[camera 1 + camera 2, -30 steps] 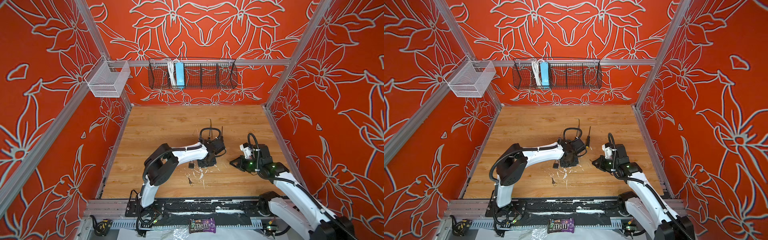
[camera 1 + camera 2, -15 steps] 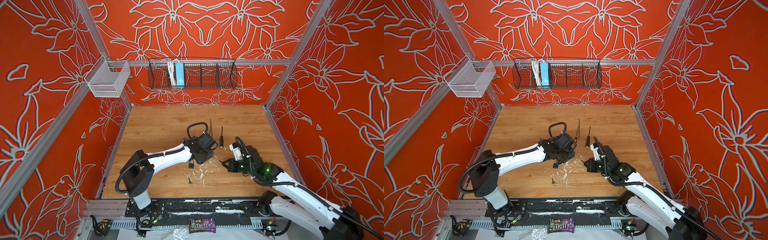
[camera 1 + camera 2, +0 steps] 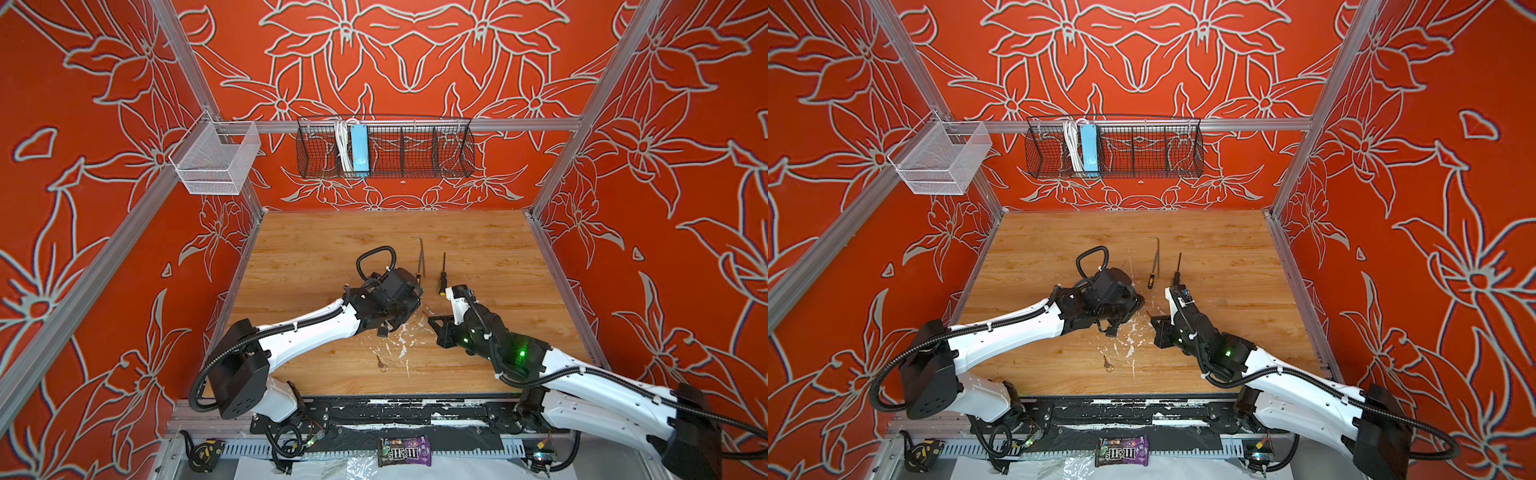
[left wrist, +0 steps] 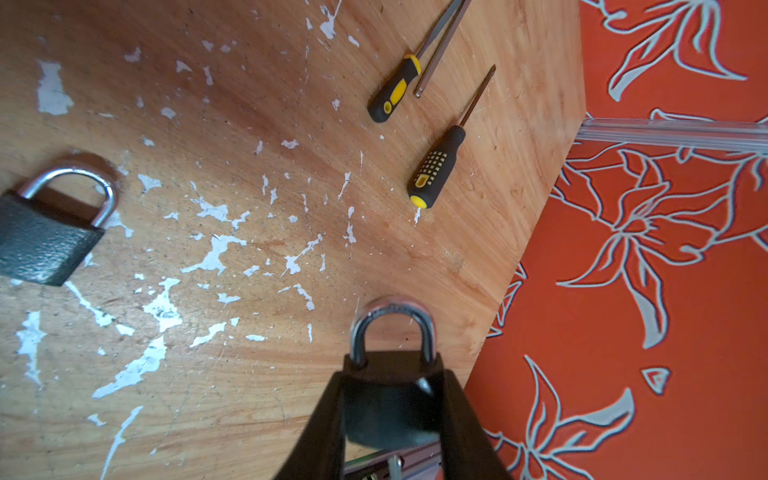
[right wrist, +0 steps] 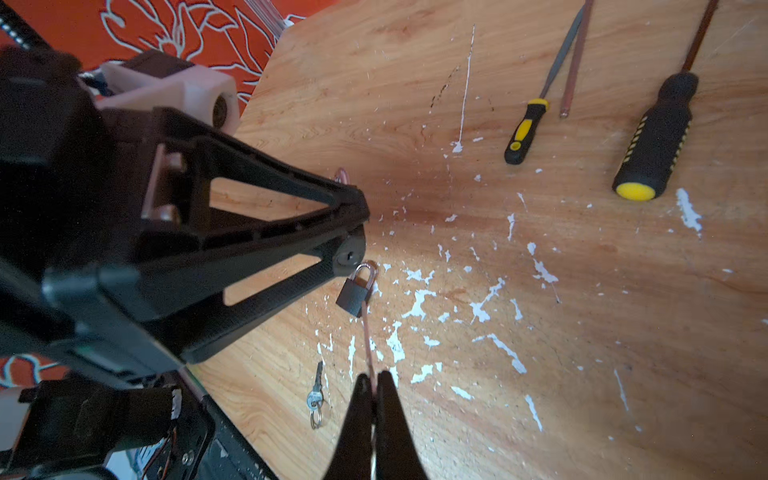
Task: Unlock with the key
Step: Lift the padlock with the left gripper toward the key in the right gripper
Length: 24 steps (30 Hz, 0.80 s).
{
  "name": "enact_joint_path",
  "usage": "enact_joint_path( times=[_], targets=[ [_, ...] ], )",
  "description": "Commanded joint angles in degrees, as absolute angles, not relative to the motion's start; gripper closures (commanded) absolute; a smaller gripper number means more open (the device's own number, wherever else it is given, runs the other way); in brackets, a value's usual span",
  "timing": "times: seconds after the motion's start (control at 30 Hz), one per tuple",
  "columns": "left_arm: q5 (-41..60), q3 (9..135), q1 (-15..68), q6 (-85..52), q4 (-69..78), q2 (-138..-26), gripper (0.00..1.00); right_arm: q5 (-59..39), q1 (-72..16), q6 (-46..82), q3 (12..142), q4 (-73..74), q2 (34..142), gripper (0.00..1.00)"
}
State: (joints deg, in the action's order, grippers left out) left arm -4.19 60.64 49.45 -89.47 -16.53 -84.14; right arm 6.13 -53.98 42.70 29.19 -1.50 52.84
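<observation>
My left gripper (image 4: 392, 376) is shut on a black padlock (image 4: 390, 399), with the steel shackle poking out past the fingertips. In both top views it hovers low over the middle of the table (image 3: 411, 311) (image 3: 1136, 307). A second black padlock (image 4: 45, 232) (image 5: 355, 293) (image 3: 382, 331) lies flat on the wood just below it. My right gripper (image 5: 375, 376) (image 3: 431, 321) (image 3: 1153, 321) is shut on a thin key (image 5: 368, 332), seen edge-on, whose tip points at the left gripper (image 5: 359, 232) a short gap away. Another key on a ring (image 5: 316, 395) (image 3: 380, 364) (image 3: 1108, 365) lies loose nearer the front edge.
Two black-and-yellow screwdrivers (image 4: 436, 170) (image 4: 395, 91) and a bent metal rod (image 3: 420, 257) lie behind the grippers. A wire basket (image 3: 384, 145) and a white mesh bin (image 3: 216, 162) hang on the walls. White paint flecks (image 4: 216, 249) mark the wood. A candy bag (image 3: 405, 451) sits outside the front rail.
The left arm has swung its elbow out to the left and carried the padlock up. The right gripper has reached forward and left with the key, closer to the left gripper.
</observation>
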Motion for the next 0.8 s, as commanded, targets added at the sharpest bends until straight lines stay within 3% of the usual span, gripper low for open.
enact_joint_path(
  times=[0.0, 0.77],
  targets=[
    [-5.8, 60.1, 49.2, -92.3, -14.3, -82.2, 0.98, 11.8, -55.7, 42.9, 30.3, 3.2, 54.9, 1.0],
    [-5.6, 59.1, 49.2, -92.2, -12.5, -80.9, 1.0, 13.7, -56.5, 43.6, 29.7, 8.0, 56.8, 1.0]
  ],
)
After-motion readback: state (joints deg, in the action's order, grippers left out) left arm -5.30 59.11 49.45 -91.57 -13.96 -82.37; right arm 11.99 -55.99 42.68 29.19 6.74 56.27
